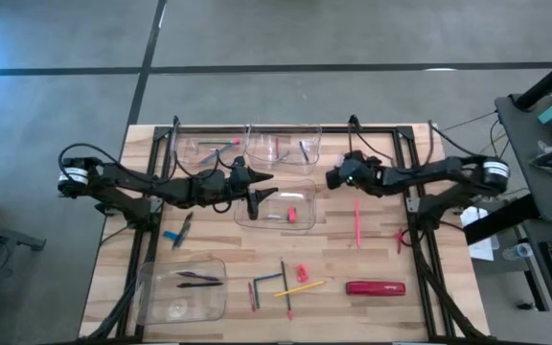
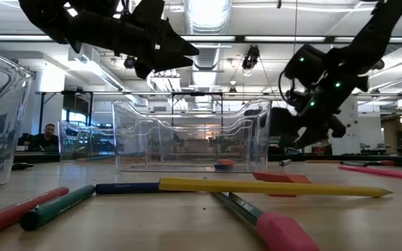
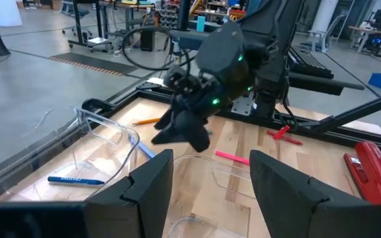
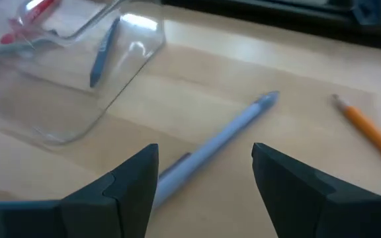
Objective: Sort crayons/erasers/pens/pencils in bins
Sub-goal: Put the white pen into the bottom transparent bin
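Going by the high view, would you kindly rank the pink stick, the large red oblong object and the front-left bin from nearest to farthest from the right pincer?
From the right pincer:
1. Pink stick, just in front of it.
2. Large red oblong object, front right of the table.
3. Front-left bin, at the opposite front corner.

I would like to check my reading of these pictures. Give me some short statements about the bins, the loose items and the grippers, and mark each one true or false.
1. Both grippers hold nothing. True: the left gripper and the right gripper stand open and empty.
2. The middle bin holds a red eraser. True.
3. The large red oblong object lies inside a bin. False: it lies on the bare table, near the front right.
4. The front left bin is empty. False: dark sticks lie in it.
5. A grey-blue pen lies on the wood below the right gripper. True.
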